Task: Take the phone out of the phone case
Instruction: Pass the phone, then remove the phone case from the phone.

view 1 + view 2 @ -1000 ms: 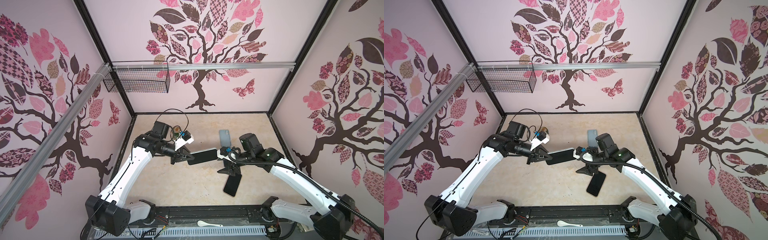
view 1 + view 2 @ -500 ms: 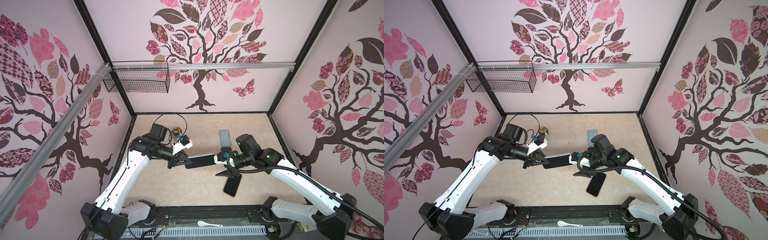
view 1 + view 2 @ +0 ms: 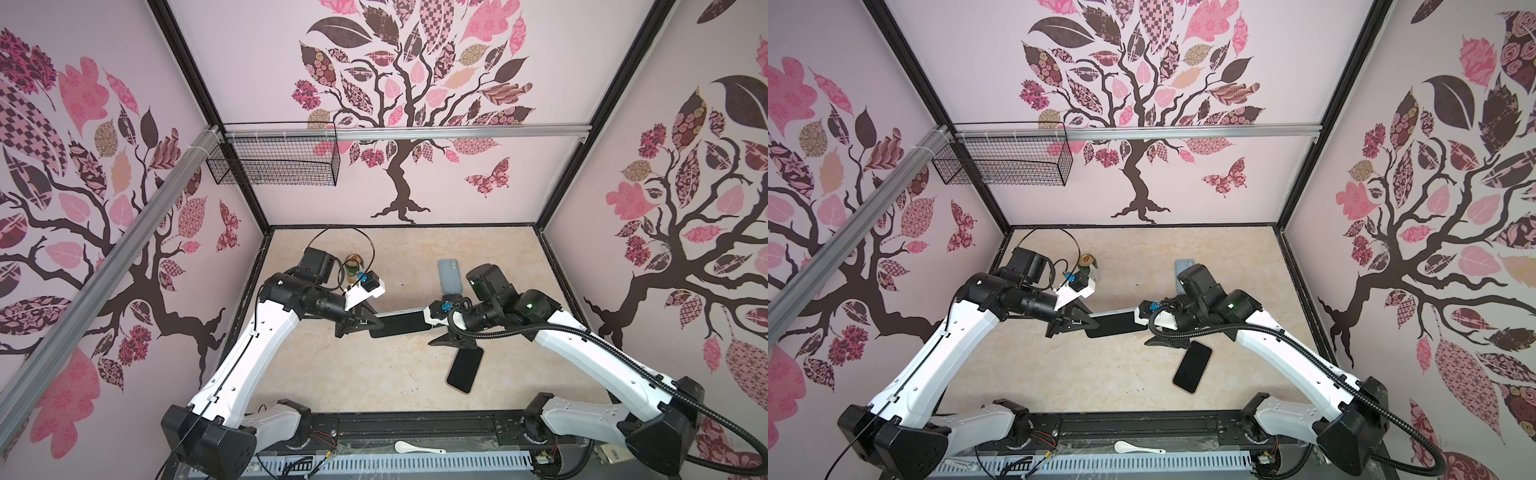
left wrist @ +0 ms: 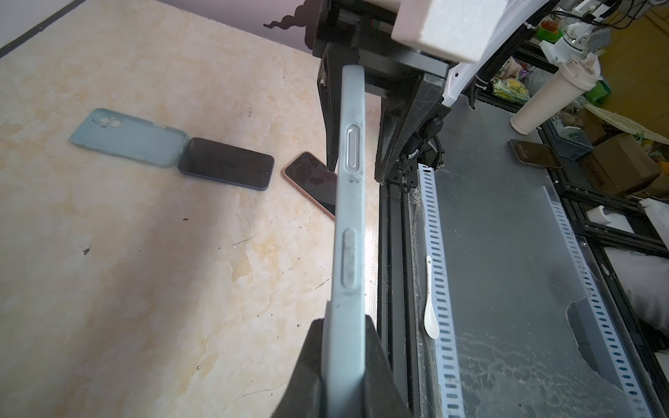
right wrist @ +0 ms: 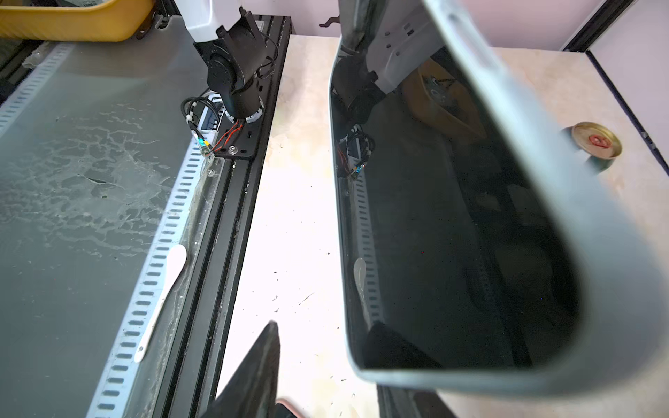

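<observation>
1. Phone [image 3: 401,325] in its pale blue case [image 4: 349,217] hangs in the air over the middle of the worktop [image 3: 332,374]. It lies lengthwise between the two arms, and its dark screen shows in both top views.
2. The left gripper [image 3: 365,325] has its jaws clenched on one short end of the phone. In the left wrist view they press on both flat sides of the case.
3. The right gripper [image 4: 356,170] stands at the opposite short end. Its jaws reach around that end but are released. In the left wrist view there is a gap between one finger [image 4: 398,137] and the case. In the right wrist view one finger [image 5: 253,369] is apart from the screen.
4. In the right wrist view the rim of the case runs around the end of the screen, so the phone sits inside the case.
5. A pink-edged phone [image 3: 465,370] lies screen up on the worktop, below the right gripper and toward the front.
6. A spare case [image 3: 450,276] of the same blue lies with its back up behind the right arm. In the left wrist view a dark phone [image 4: 224,163] lies touching its end.
7. A can [image 3: 352,266] stands upright on the worktop behind the left arm.
8. A white spoon [image 3: 417,447] lies on the front rail, off the worktop.
</observation>
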`<state>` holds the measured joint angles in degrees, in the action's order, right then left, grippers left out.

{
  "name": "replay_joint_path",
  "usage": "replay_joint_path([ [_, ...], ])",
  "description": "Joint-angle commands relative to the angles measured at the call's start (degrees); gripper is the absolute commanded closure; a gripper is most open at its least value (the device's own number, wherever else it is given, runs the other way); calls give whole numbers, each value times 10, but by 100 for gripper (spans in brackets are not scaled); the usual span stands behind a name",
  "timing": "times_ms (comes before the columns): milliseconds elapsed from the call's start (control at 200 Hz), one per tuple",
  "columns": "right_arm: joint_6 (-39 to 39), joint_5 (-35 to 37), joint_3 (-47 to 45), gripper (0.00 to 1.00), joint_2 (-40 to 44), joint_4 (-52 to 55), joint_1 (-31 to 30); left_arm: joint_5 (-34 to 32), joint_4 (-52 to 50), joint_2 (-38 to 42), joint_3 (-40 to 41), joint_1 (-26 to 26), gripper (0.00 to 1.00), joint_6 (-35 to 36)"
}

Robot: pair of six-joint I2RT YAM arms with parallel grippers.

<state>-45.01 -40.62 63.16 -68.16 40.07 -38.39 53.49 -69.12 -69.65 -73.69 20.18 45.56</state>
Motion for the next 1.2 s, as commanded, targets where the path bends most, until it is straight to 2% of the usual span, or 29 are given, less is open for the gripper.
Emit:
replay_joint_path([
  [0, 1, -36, 29, 56, -19, 27, 7, 12, 8, 3, 8, 0, 100, 11],
  [90, -7, -42, 34, 58, -26, 38, 7, 9, 10, 4, 10, 0, 100, 10],
  [270, -17, -49, 36, 68, -29, 40, 7, 9, 8, 3, 8, 1, 100, 11],
  [560, -14, -66, 46, 69, -40, 37, 8, 14, 4, 2, 7, 1, 100, 15],
  [835, -13, -72, 45, 77, -44, 40, 7, 15, 3, 2, 8, 0, 100, 16],
  [1105, -31, -72, 42, 79, -42, 54, 7, 11, 4, 1, 5, 0, 100, 15],
  [1195, -34, -73, 36, 87, -36, 46, 7, 15, -1, -4, 0, 0, 100, 19],
])
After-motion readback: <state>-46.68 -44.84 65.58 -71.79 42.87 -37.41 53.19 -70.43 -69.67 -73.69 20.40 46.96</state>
